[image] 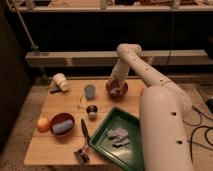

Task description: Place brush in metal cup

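The white arm (150, 80) reaches across the wooden table (50, 150) to the far side, its gripper (118, 86) down at the dark red bowl (111, 93). I cannot tell whether it is spread or pressed together. The brush (84, 132) lies well apart from it, nearer the camera and to the view's left. Its long axis runs near-to-far, with the head nearest. The metal cup (92, 110) stands just beyond the handle tip. No writing can be read.

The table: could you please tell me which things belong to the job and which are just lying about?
Job: brush, metal cup, gripper at the far bowl.
Lying about: white cup, tumbler, wiry item, orange, near bowl, green tray, cloth.
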Controlling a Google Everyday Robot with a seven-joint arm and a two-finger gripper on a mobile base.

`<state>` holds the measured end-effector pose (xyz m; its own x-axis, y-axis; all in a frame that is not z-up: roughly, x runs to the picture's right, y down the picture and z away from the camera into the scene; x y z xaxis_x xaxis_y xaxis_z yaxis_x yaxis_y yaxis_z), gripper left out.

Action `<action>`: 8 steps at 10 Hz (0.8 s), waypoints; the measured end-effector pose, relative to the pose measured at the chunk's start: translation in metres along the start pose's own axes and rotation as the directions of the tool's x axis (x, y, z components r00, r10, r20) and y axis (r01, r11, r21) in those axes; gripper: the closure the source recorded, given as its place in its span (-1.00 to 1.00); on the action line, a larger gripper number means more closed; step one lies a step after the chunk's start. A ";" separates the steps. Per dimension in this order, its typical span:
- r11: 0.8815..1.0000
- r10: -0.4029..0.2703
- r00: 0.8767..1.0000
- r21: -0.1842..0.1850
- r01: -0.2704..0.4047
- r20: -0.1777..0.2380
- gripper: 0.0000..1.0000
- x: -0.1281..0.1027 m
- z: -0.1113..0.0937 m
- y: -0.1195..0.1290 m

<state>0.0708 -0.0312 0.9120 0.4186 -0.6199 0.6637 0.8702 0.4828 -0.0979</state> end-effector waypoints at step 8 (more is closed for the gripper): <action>0.963 -0.259 0.960 -0.100 0.249 -0.108 -0.06 -0.109 -0.024 -0.021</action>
<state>0.0135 0.0117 0.8245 0.2044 -0.7867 0.5826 0.9684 0.2493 -0.0030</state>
